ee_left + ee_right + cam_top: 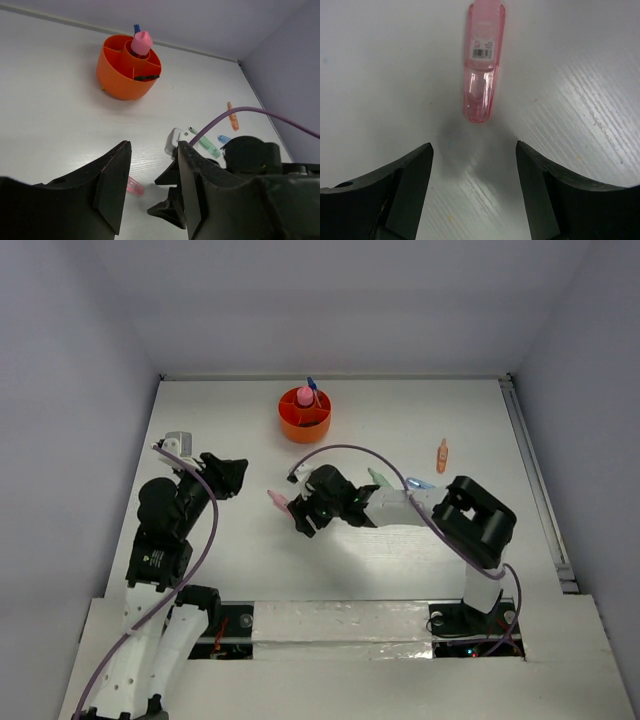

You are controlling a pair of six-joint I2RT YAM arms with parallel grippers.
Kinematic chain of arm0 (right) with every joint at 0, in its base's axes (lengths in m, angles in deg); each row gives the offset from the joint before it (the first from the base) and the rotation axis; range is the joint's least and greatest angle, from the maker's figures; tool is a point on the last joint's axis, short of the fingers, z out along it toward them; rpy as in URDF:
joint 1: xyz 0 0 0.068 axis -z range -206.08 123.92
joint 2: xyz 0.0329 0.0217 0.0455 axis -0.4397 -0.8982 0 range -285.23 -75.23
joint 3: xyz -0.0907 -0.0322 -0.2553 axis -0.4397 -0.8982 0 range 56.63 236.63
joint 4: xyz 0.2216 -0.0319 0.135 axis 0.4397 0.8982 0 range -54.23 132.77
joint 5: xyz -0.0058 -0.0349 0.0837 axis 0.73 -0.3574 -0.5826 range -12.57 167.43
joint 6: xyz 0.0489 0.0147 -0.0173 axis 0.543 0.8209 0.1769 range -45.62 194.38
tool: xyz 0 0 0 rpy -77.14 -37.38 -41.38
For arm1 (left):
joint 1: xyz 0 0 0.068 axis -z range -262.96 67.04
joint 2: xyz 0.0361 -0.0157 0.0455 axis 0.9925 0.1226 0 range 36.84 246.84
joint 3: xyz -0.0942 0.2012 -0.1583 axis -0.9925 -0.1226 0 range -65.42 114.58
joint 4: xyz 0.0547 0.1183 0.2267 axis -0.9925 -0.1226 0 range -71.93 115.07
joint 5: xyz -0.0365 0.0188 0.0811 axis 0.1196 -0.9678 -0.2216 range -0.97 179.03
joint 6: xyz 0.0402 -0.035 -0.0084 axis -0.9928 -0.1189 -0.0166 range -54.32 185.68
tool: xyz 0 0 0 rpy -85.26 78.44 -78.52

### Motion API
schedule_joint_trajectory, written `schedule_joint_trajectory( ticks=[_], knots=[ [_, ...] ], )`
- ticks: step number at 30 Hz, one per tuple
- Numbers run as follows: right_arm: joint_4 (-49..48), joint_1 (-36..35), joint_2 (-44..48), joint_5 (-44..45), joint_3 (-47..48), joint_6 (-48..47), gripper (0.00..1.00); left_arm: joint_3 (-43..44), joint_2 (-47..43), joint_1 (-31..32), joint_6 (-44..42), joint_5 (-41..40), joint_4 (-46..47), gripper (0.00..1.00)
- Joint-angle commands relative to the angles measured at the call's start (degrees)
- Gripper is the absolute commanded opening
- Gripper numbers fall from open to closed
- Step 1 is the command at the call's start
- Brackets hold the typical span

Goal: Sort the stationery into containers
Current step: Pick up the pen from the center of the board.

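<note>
Risk lies mostly in the closing move. The right gripper (474, 150) is spread wide and holds nothing, low over the table (375, 60). The pink capsule (482, 65) lies flat just beyond its fingertips, not yet between them, with its long axis running away from the gripper and leaning slightly to one side. If the fingers shut from here they would likely meet on air or catch only the rounded near end. The smooth plastic could then squirt forward or spin away. Pressing down too hard could also scrape the tips on the tabletop.

The capsule is translucent pink with a clear window in its near half and a small white barcode label farther up. It looks hard, light and slippery.

The left gripper (154, 150) is also open and empty, off to the left. A green piece (380, 478), a blue piece (420, 483) and an orange-pink piece (442, 453) lie on the table near the right arm. The orange tub (290, 428) stands well apart at the far side, with a pink item (141, 42) upright in its central well.
</note>
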Motion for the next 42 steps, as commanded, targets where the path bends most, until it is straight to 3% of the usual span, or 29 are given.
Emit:
schedule_joint_trajectory(
  ticks=[1,6,16,18,19,22,25,33,37,42],
  knots=[
    [-4.0,-2.2,-2.6,7.2,2.5,-2.8,0.73,-3.2,-0.8,0.0,6.0,-1.1,3.6,0.40],
    [-8.1,-2.9,-5.4,14.3,1.4,0.3,0.68,-5.6,-2.2,0.0,9.1,-3.7,3.8,0.44],
    [-9.2,-4.0,-9.3,13.6,2.8,-0.1,0.48,-10.2,-2.0,0.0,12.6,-4.6,5.2,0.45],
    [-9.5,-4.6,-9.2,13.7,2.6,0.0,0.38,-11.2,-1.6,0.0,14.0,-5.4,6.9,0.47],
    [-9.9,-4.6,-9.1,14.4,2.5,0.2,0.27,-12.2,-1.5,0.0,14.3,-5.5,7.3,0.49],
    [-11.5,-4.6,-7.1,15.5,0.9,1.6,0.11,-14.4,-1.0,0.0,16.4,-4.2,9.4,0.54],
    [-11.6,-4.6,-2.8,18.2,-0.3,3.8,0.05,-16.3,-0.1,0.0,17.8,-2.6,11.6,0.54],
    [-9.7,-4.6,13.4,18.6,-5.8,8.3,0.00,-20.2,9.4,2.1,20.8,5.4,24.9,0.51],
    [-10.3,-4.6,16.6,15.2,-9.0,11.4,0.00,-18.9,12.3,5.5,22.3,3.8,31.8,0.51],
    [-12.0,-4.6,19.1,15.0,-11.5,12.6,0.00,-16.2,15.1,8.8,20.8,-0.1,31.4,0.49]
  ],
)
